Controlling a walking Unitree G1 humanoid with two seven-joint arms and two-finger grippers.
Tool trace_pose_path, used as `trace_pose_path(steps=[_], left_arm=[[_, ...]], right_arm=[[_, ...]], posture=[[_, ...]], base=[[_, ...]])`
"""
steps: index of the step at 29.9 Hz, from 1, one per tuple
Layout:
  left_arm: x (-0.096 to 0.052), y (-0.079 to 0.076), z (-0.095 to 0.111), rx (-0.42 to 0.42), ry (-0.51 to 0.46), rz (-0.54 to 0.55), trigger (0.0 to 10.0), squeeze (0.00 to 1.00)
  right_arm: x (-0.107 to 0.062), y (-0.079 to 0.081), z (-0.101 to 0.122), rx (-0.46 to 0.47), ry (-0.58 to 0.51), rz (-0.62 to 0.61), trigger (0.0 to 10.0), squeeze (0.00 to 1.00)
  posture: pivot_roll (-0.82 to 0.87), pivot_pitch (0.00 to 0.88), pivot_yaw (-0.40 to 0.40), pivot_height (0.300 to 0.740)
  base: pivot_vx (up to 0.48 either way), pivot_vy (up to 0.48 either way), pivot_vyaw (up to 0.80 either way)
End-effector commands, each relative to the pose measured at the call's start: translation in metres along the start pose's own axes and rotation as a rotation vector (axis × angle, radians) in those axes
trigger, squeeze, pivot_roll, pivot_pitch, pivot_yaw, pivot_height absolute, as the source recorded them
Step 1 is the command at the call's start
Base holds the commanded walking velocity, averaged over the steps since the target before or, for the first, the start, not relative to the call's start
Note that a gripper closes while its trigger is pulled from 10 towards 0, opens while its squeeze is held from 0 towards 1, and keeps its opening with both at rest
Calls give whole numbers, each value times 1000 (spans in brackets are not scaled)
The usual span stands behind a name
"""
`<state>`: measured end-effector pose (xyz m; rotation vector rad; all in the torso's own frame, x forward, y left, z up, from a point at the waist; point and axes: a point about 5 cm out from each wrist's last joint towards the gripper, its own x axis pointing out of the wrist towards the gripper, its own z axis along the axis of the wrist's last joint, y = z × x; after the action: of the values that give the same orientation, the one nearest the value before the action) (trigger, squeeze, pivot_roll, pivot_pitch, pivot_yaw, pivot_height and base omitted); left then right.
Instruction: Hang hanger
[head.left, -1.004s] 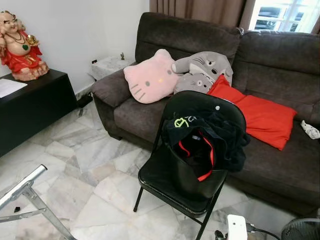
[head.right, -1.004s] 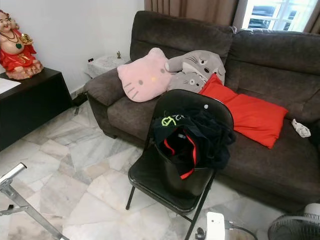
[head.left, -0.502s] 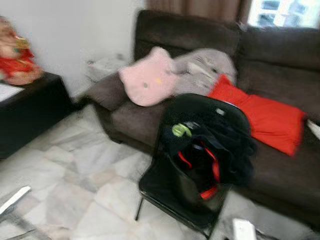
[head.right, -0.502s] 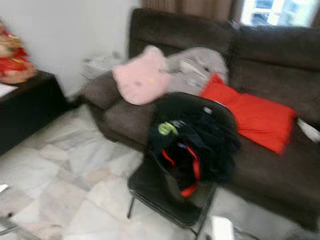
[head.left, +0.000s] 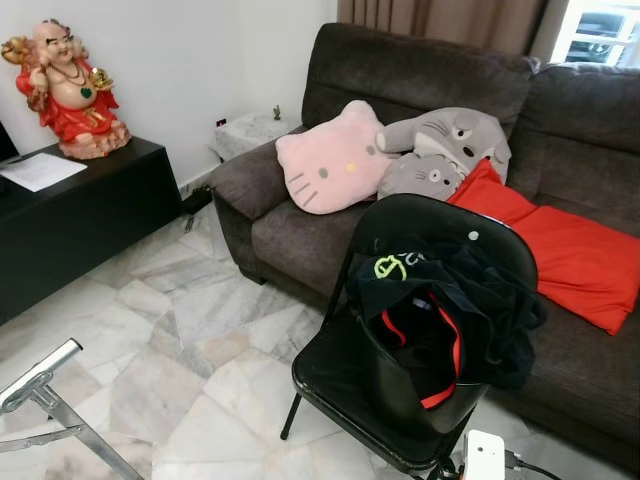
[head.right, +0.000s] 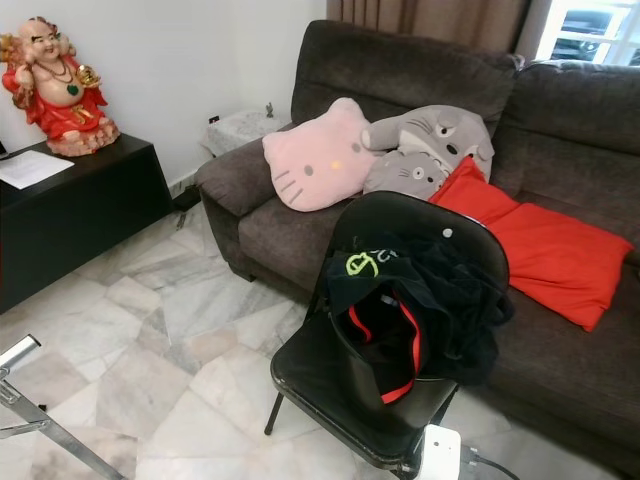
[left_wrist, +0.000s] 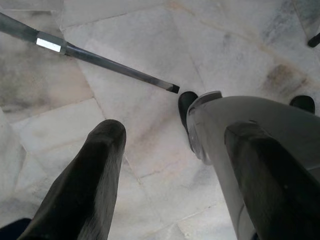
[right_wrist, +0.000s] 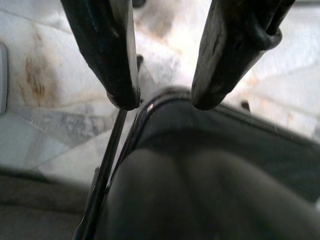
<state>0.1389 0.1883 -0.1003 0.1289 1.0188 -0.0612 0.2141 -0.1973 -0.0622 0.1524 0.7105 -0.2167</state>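
Starting at the fingers: left gripper (left_wrist: 175, 132) has its two matte black fingers (left_wrist: 100, 170) well apart, nothing between them. Left wrist view gives a thin silver metal leg of the frame slanting down to the veined white marble floor (left_wrist: 145, 115), plus a smooth grey rounded casing (left_wrist: 260, 120) beside it.

Right gripper (right_wrist: 165, 100) also has its fingers (right_wrist: 107, 55) spread and empty. Its wrist view looks down on a blurred dark curved edge (right_wrist: 210, 125) and thin metal struts; can't tell what they belong to.

Head views add the room:
- glossy black metal folding chair (head.left: 330, 370)
- crumpled black jacket with red lining and green logo (head.left: 480, 300), draped over the chair
- plush brown fabric sofa (head.left: 420, 70) behind, holding a pink cat-face cushion (head.left: 335, 170), grey animal plush (head.left: 445, 140) and flat red cushion (head.left: 575, 250)
- glazed red-robed figurine (head.left: 70, 95) on a black cabinet (head.left: 80, 215)
- silver tubular frame (head.left: 40, 375), near left

Hanger location: cannot tell.
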Motion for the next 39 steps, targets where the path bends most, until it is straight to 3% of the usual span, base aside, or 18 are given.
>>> trace_pose_path(steps=[1,9,15,19,39], left_arm=[[-2,-8,-11,4,45,-28,10000,0],[-3,-9,-16,7,56,-32,10000,0],[-3,-9,-17,12,59,-36,10000,0],[-4,-9,-18,11,59,-34,10000,0],[-3,-8,-16,27,56,-41,10000,0]], right_arm=[[-1,1,1,35,-28,-8,10000,0],[-4,-4,-3,125,-64,-70,10000,0],[-4,-4,-6,73,-40,-63,10000,0],[-4,-5,-5,-46,-36,-69,10000,0],[-5,-6,5,-39,-148,-111,10000,0]], posture=[[-47,16,14,740],[-80,20,1,740],[-89,21,-2,740],[-75,17,-8,740],[-99,13,-11,740]], base=[[0,0,0],[0,0,0],[0,0,0],[0,0,0],[0,0,0]])
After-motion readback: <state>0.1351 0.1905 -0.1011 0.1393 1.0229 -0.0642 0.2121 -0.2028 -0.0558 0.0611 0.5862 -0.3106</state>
